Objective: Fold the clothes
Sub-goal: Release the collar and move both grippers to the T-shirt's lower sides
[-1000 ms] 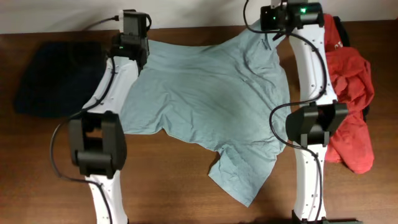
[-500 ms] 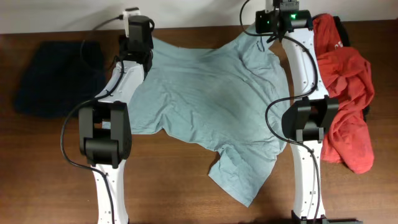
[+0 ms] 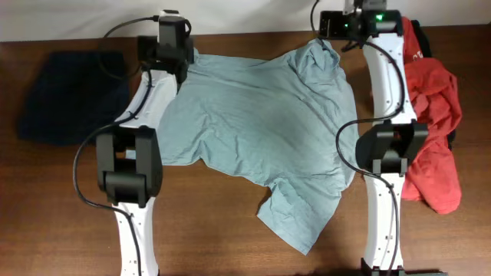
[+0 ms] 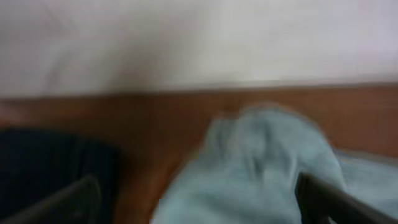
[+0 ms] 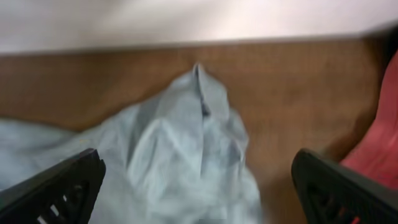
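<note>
Our left pincer [image 4: 196,186] stands with its jaws spread wide at the far edge of the table [image 3: 207,222]. It holds nothing, and a rumpled corner of the pale blue-grey T-shirt [image 3: 253,130] lies loose between its fingers. To its left the dark navy garment [image 3: 69,96] sits in a heap of its own, apart from the T-shirt. The T-shirt lies spread over the middle of the table between our two arms, lightly wrinkled, with one flap reaching toward the near edge. At its far right corner the cloth stands in a crumpled peak. Our right pincer [image 5: 198,163] is over that peak, its jaws just as wide and gripping nothing. Right of that arm lies the orange-red shirt [image 3: 433,115], bunched up, its edge just beside the arm.
</note>
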Motion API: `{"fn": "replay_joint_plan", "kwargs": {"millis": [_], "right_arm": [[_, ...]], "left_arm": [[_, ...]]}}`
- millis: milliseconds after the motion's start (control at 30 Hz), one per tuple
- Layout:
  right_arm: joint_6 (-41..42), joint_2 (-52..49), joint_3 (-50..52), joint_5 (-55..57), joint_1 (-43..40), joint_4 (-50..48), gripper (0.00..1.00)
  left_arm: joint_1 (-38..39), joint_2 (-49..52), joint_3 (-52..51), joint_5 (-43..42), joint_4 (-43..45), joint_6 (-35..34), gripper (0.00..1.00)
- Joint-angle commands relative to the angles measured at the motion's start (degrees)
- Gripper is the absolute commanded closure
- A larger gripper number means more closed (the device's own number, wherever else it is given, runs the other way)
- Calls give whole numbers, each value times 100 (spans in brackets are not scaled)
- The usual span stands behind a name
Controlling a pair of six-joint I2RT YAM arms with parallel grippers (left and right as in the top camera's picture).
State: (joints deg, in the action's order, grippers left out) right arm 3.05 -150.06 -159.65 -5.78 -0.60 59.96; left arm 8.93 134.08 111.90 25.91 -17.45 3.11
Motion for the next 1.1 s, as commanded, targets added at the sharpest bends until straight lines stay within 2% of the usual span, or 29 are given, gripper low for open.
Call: {"fn": "replay_joint_plan", "kwargs": {"millis": [0, 200, 467, 833, 1067], "right_arm": [[85, 874, -212, -328, 22, 435, 1], [85, 1714, -212, -326, 20, 1989, 1], [195, 2535, -201, -328, 20, 3740, 1], [341, 4019, 695, -315, 63, 3738, 1], [702, 5416, 2524, -142, 59, 3738, 1]], "left_arm": [[7, -745, 402, -424, -870, -306, 1], [7, -1705, 496, -1401, -2227, -356, 1], [7, -2938, 494, -1775, -3716, -511, 1], [26, -3300, 494, -1759, -5871, -1204, 1], [227, -3567, 494, -1694, -6837, -1969, 1]]}}
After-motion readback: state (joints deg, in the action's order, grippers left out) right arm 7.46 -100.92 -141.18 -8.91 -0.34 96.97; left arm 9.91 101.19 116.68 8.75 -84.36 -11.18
